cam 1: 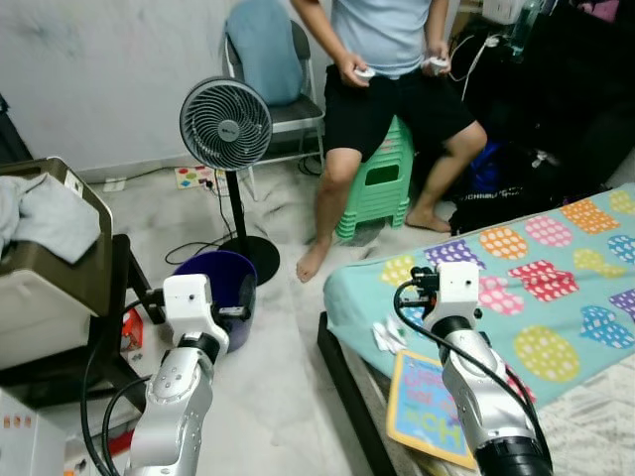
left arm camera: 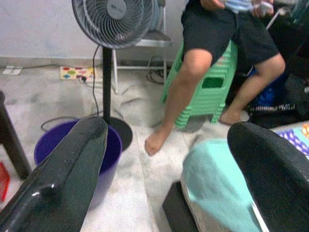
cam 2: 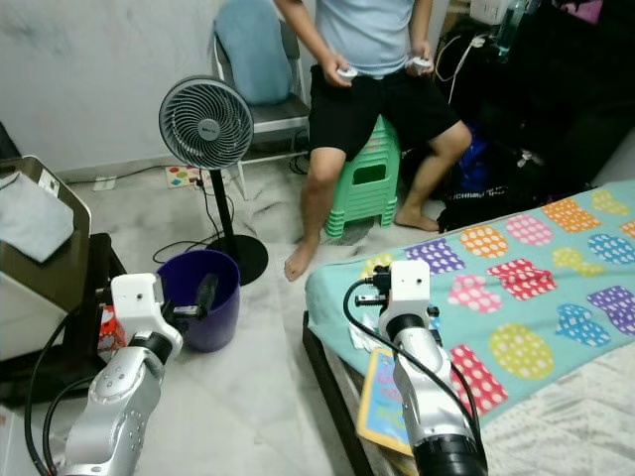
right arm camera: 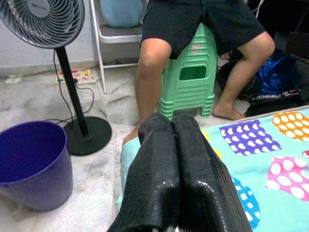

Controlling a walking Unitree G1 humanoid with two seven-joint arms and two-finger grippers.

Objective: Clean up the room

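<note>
Right fingers [right arm camera: 174, 169] pressed together above bedsheet [right arm camera: 260, 159].

- floor [cam 1: 278, 397]: pale, marbled
- bed [cam 1: 556, 288], landmark: teal sheet with coloured dotted patches, stands on the floor
- white crumpled scraps [cam 1: 387, 335] on the bed's near corner
- colourful flat book [cam 1: 429, 407] at the bed's near edge
- purple bucket [cam 2: 203, 297] on the floor, left of the bed
- standing fan [cam 1: 230, 149] on the floor behind the bucket
- green stool stack [cam 1: 382, 183] on the floor beyond the bed; person seated on it, bare feet on the floor
</note>
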